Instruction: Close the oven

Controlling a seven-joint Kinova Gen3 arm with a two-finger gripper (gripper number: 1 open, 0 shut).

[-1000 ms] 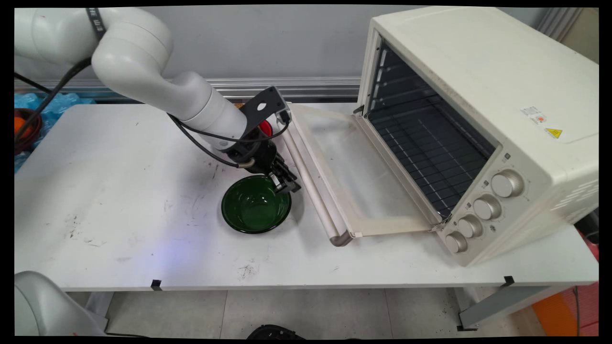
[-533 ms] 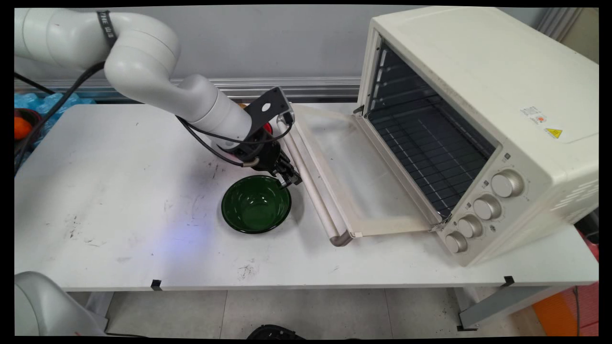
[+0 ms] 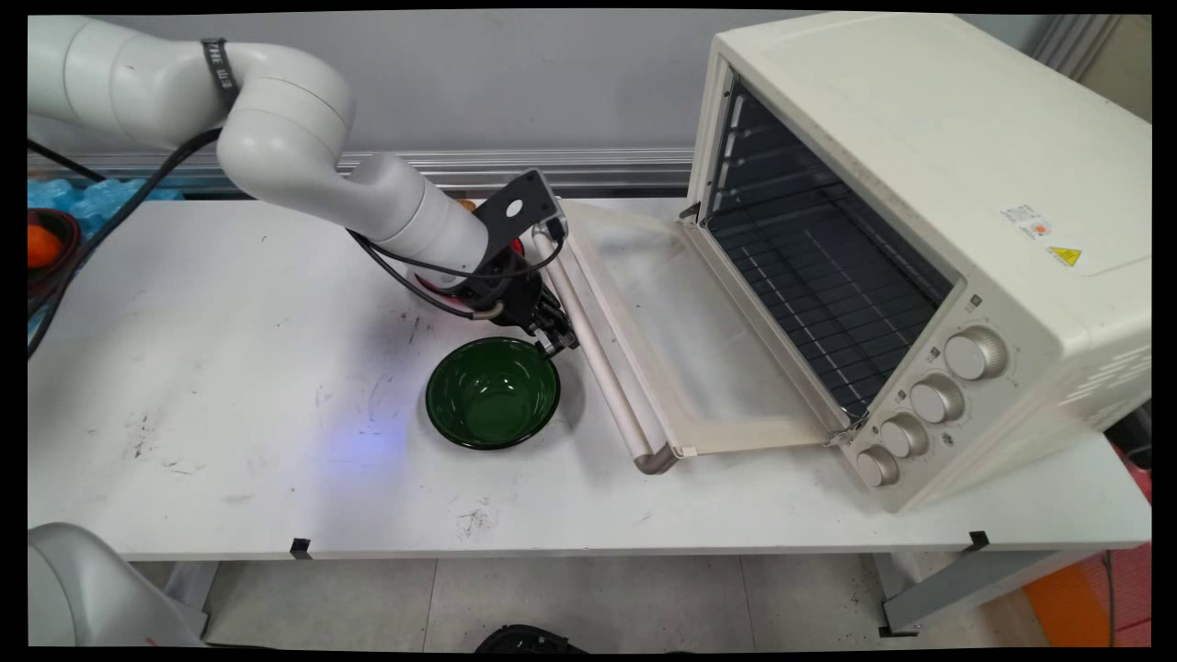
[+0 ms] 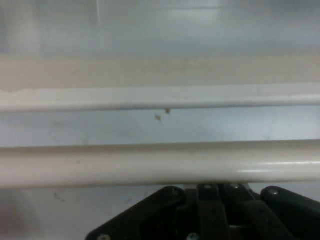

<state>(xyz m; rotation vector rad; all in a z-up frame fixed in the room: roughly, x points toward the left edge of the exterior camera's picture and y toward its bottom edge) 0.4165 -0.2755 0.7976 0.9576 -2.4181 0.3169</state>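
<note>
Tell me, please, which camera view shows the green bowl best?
The main view. There the green bowl shows whole, upright on the white table, just below the gripper and left of the oven door's handle. The hand view shows none of the bowl, only the handle bar close before the gripper's linkage.

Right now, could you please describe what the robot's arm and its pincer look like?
The arm is glossy white, built of rounded tubular links with bulbous joints and a dark lettered band near the elbow. Black cables loop beneath its wrist. A flat black bracket with a round hole sits on the wrist. The pincer is black, with a jointed metal linkage.
</note>
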